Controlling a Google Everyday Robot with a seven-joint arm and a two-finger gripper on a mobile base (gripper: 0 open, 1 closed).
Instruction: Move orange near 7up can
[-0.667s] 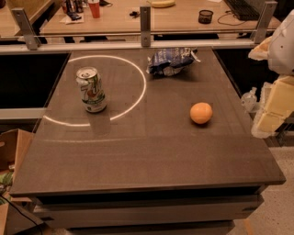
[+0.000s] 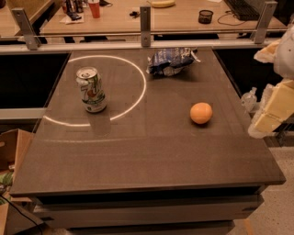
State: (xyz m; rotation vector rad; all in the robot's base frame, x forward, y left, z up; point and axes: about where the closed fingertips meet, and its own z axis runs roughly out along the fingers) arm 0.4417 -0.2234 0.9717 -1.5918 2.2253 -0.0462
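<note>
The orange (image 2: 201, 113) lies on the right half of the table (image 2: 151, 156), alone on bare surface. The gripper (image 2: 268, 114) hangs off the table's right edge, to the right of the orange at about the same depth, apart from it and not touching it. It shows only as pale cream, blocky padded shapes cut off by the frame's edge, so I cannot tell whether it is open or closed. It holds nothing that can be seen.

The can (image 2: 92, 89) stands upright on the left half of the table, well apart from the orange. It has a silver top and a white and green body with red marks. It sits inside a thin bright ring of light (image 2: 143, 87) that curves across the tabletop. The orange lies outside that ring, to its right.

The orange is round, smooth and plain, and casts a small shadow beneath it. The table is a flat, dark grey-brown slab with a fine matte grain and a lighter base below. At the back edge, between can and orange, lies a crumpled blue-and-white bag (image 2: 171, 61), shiny and creased.

Behind the table runs a metal rail on grey posts (image 2: 145, 25). Beyond it is a wooden desk with a red cup (image 2: 94, 8), a yellow banana (image 2: 163, 3) and a small black cup (image 2: 206, 16). A brown cardboard box (image 2: 14, 147) sits on the floor at the left.
</note>
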